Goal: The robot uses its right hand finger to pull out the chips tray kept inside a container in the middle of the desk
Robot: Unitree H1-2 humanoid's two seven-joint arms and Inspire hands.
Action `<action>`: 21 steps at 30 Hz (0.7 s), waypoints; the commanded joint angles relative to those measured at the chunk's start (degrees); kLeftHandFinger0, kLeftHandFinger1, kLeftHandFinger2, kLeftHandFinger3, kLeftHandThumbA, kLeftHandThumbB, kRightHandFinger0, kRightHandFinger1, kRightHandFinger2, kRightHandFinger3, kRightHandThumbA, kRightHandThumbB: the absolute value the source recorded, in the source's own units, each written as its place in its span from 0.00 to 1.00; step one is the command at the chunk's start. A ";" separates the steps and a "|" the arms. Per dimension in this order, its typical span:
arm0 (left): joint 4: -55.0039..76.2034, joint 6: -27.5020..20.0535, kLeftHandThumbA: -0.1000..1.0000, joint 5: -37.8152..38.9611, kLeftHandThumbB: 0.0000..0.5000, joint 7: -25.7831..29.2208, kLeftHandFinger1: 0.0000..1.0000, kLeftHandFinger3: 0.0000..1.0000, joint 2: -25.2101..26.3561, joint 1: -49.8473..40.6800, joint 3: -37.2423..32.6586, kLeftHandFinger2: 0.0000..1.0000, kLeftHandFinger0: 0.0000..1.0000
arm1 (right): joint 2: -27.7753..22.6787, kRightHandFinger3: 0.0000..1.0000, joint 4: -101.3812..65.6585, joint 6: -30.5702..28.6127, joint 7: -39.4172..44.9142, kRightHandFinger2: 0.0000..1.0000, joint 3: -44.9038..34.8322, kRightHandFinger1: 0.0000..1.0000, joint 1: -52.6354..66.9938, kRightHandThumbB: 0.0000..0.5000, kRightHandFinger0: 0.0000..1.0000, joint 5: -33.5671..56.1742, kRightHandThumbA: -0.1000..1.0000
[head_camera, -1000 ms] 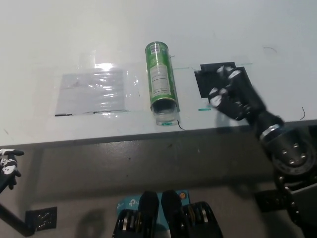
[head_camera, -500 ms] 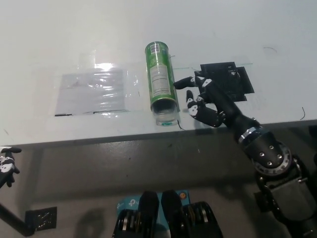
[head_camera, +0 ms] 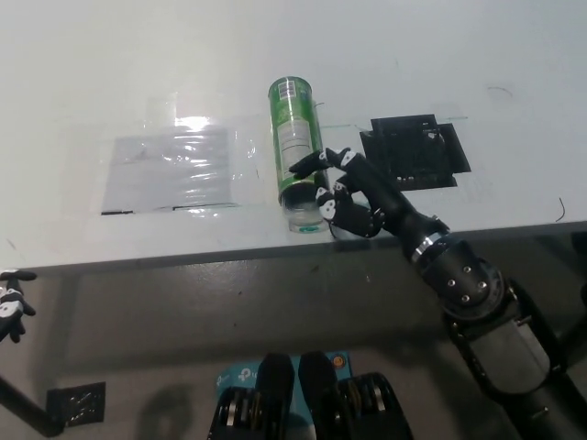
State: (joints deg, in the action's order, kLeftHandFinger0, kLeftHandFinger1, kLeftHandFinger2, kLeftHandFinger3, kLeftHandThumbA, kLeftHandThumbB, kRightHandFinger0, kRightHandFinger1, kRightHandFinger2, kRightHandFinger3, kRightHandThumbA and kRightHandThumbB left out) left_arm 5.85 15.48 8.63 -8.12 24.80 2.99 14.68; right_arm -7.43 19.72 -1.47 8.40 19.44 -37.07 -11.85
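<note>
A green chips can lies on its side in the middle of the white desk, its open end facing the near edge. A clear tray end shows at that mouth. My black right hand rests against the can's near right side, one finger stretched over the can and the others curled by the mouth. It holds nothing. My black left hand hangs low at the far left, below the desk edge, only partly in view.
A black square mat lies right of the can. A clear plastic sheet lies to its left. The desk's near edge runs just below the can's mouth.
My right hand has moved left from over the black mat to the can's open end, with one finger now extended across the can. The can and the left hand stay put.
</note>
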 commanded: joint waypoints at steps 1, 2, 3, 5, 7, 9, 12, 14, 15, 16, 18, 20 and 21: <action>1.97 0.04 0.34 0.81 0.00 -1.28 0.24 0.52 2.61 1.47 0.71 0.31 0.24 | 0.43 0.62 0.28 -5.00 0.39 0.61 0.43 0.00 -2.97 0.58 0.00 -2.17 0.00; 2.16 0.45 0.34 0.99 0.00 -1.33 0.23 0.52 2.70 1.77 0.75 0.30 0.24 | 0.09 0.62 0.46 -4.97 0.34 0.63 0.89 0.00 -2.96 0.59 0.00 -3.11 0.00; 1.99 0.29 0.34 0.90 0.00 -1.41 0.23 0.51 2.77 1.86 0.68 0.30 0.24 | -0.04 0.61 0.74 -5.16 0.38 0.63 0.82 0.00 -2.98 0.58 0.00 -3.12 0.00; 2.24 0.62 0.34 0.53 0.00 -1.24 0.24 0.52 2.91 2.05 0.65 0.31 0.25 | -0.21 0.60 1.70 -6.27 0.00 0.61 0.56 0.00 -3.32 0.58 0.00 -3.35 0.00; 2.16 0.32 0.34 0.44 0.00 -1.30 0.24 0.53 3.02 2.12 0.79 0.32 0.26 | -0.87 0.61 3.39 -7.94 -0.16 0.63 0.26 0.00 -3.76 0.56 0.00 -3.65 0.00; 2.30 0.50 0.35 0.46 0.00 -1.33 0.24 0.52 3.21 2.39 0.99 0.30 0.25 | -0.94 0.63 3.65 -7.81 -0.19 0.63 0.18 0.00 -4.00 0.54 0.00 -4.20 0.00; 2.84 0.93 0.36 0.49 0.00 -1.34 0.24 0.52 3.32 2.39 1.39 0.30 0.25 | -1.71 0.64 3.53 -7.32 -0.27 0.65 0.42 0.00 -3.62 0.55 0.00 -5.63 0.00; 2.99 1.09 0.38 0.38 0.00 -1.46 0.25 0.52 3.48 2.38 1.52 0.31 0.25 | -2.07 0.63 3.54 -7.46 -0.34 0.63 0.46 0.00 -3.02 0.53 0.00 -6.27 0.00; 2.99 0.91 0.38 0.69 0.00 -1.58 0.24 0.52 3.39 2.43 1.71 0.31 0.24 | -2.33 0.62 3.19 -7.28 -0.55 0.62 0.58 0.00 -2.62 0.55 0.00 -6.94 0.00; 2.95 0.91 0.39 0.87 0.00 -1.67 0.24 0.52 3.35 2.47 1.83 0.30 0.23 | -2.51 0.62 3.09 -7.46 -0.69 0.63 0.66 0.00 -2.45 0.53 0.00 -7.42 0.00; 2.67 0.77 0.40 0.81 0.00 -1.83 0.24 0.52 3.55 2.62 1.91 0.30 0.23 | -3.00 0.62 3.29 -8.18 -0.87 0.63 0.80 0.00 -2.36 0.54 0.00 -8.11 0.00; 2.72 0.75 0.40 0.84 0.00 -1.79 0.23 0.51 3.57 2.54 2.03 0.30 0.23 | -3.00 0.61 3.77 -8.94 -1.12 0.63 0.53 0.00 -2.24 0.55 0.00 -8.07 0.00; 3.12 1.30 0.39 1.07 0.00 -1.61 0.24 0.51 3.59 2.53 2.33 0.30 0.23 | -3.33 0.64 3.94 -8.20 -1.26 0.63 0.60 0.00 -2.16 0.54 0.00 -8.84 0.00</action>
State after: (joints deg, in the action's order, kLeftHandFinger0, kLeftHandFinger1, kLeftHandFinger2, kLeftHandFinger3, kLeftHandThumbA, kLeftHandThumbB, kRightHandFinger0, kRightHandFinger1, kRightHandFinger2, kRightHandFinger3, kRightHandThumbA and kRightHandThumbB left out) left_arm 6.84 16.40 8.67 -9.13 26.07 4.59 15.83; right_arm -9.78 24.10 -6.60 8.32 20.19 -37.61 -18.10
